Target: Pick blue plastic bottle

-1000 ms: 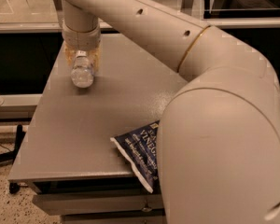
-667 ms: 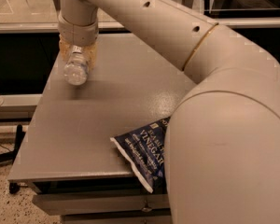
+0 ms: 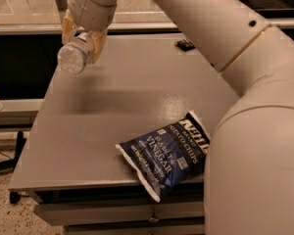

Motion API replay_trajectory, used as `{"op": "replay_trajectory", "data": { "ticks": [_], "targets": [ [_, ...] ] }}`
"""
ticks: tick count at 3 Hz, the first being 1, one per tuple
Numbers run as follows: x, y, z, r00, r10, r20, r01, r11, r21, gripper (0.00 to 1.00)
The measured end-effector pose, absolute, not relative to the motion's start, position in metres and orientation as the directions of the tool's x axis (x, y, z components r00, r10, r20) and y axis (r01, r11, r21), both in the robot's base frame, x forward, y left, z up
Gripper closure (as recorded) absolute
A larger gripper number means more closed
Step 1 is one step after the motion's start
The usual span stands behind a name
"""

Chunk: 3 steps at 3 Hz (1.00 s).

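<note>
- The arm (image 3: 257, 175) fills the right side of the camera view, its thick cream-coloured segment rising from the lower right corner.
- At a joint marked by a thin tan ring (image 3: 245, 48), a slimmer segment runs up and to the left across the top of the view, with small dark holes along its side.
- The wrist (image 3: 90, 6), a short cream cylinder at the upper left, points downward.
- The gripper (image 3: 83, 39) hangs just below the wrist in the upper left, aimed down and a little toward the camera.
- Its two yellowish fingers (image 3: 99, 42) are clamped on either side of the blue plastic bottle (image 3: 72, 58), whose round end sticks out below the fingertips.
</note>
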<state>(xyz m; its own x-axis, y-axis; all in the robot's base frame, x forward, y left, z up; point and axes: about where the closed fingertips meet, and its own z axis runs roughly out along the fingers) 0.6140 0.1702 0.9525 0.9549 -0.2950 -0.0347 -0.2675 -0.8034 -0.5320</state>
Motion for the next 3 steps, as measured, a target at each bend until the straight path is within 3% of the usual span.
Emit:
{"op": "replay_trajectory", "data": {
  "ticks": [2, 3],
  "targets": [
    [0.604, 0.138, 1.01, 0.869, -0.395, -0.299, -0.486, -0.562, -0.669, 1.0],
    [0.603, 0.136, 1.011, 0.859, -0.402, -0.317, -0.503, -0.547, -0.669, 1.0]
  ]
}}
